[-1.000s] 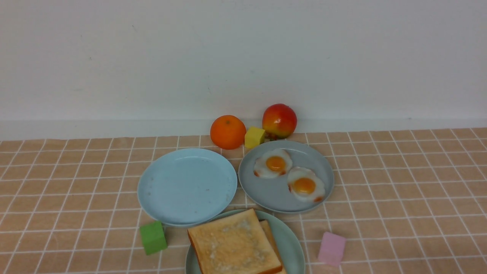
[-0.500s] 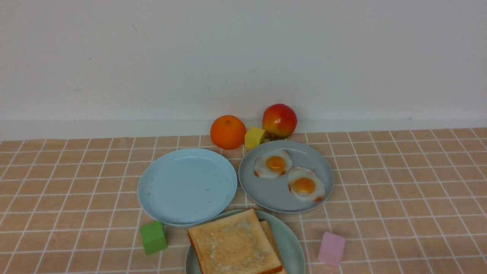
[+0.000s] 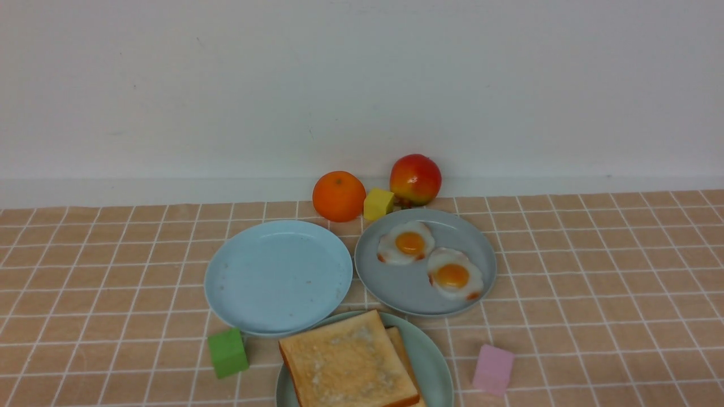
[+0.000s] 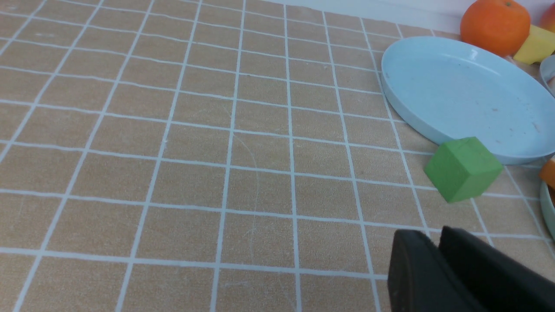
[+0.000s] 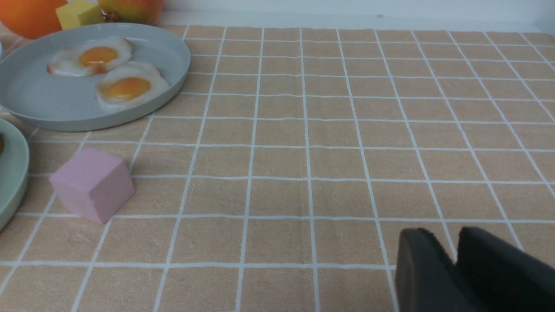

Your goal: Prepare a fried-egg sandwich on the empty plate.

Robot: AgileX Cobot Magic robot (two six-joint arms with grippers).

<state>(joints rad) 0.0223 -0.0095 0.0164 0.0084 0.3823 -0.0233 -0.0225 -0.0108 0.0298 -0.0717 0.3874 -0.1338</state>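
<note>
Staged tabletop test setup, likely lab: checked tan tablecloth (image 3: 594, 265) against bare white wall (image 3: 362, 85); toy fruit and foam cubes (image 3: 227, 353) among plates.

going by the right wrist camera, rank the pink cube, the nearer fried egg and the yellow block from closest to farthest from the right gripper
1. Pink cube, on the checked cloth.
2. Nearer white fried egg with orange yolk, on the grey-blue plate.
3. Yellow block, behind that plate.

Right gripper.

We count three plates: a blue one (image 3: 277, 277), a grey one (image 3: 396, 288), a green one (image 3: 432, 362). We see two eggs (image 3: 405, 243) (image 3: 454, 275), two toasts (image 3: 345, 362) (image 3: 400, 346), three blocks (image 3: 227, 353) (image 3: 493, 368) (image 3: 378, 203), one orange (image 3: 339, 195), one apple (image 3: 415, 178).
</note>
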